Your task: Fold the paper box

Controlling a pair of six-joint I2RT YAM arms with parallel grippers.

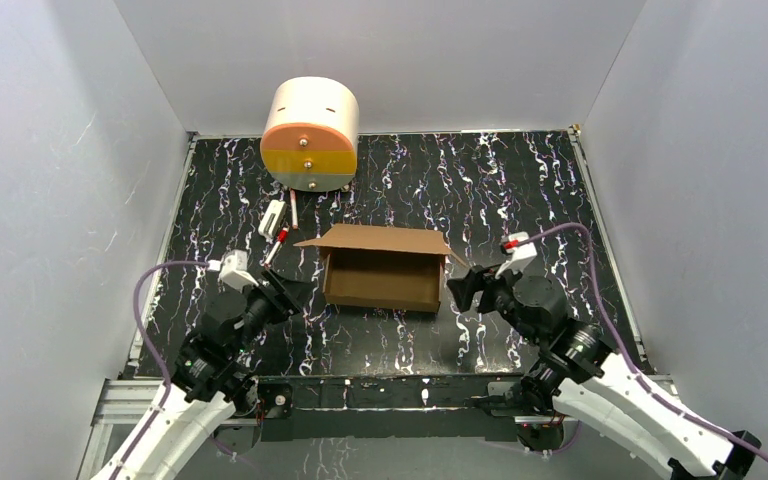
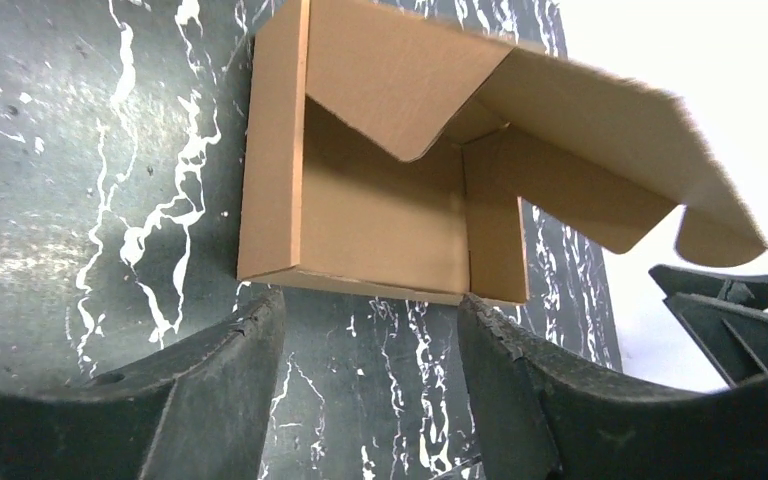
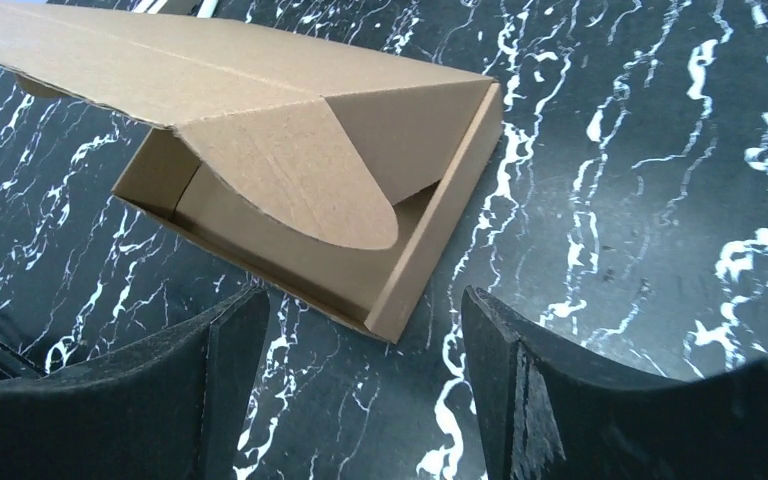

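Note:
The paper box point(image 1: 382, 268) is brown corrugated cardboard, set up as a shallow tray on the black marbled table, with its lid panel point(image 1: 370, 238) raised at the back. My left gripper point(image 1: 295, 292) sits just off the box's left side, open. In the left wrist view the box point(image 2: 380, 200) lies right beyond the spread fingertips of the gripper point(image 2: 370, 318), its rounded side flap hanging over the tray. My right gripper point(image 1: 457, 290) is open at the box's right end. In the right wrist view a corner of the box point(image 3: 260, 120) reaches into the gap of the gripper point(image 3: 365, 305), with neither finger touching it.
A cream cylinder with an orange and yellow front point(image 1: 310, 135) stands at the back left. Small white and red objects point(image 1: 275, 225) lie between it and the box. White walls close the table point(image 1: 520, 190) on three sides. The right arm's gripper shows at the edge of the left wrist view point(image 2: 740, 320).

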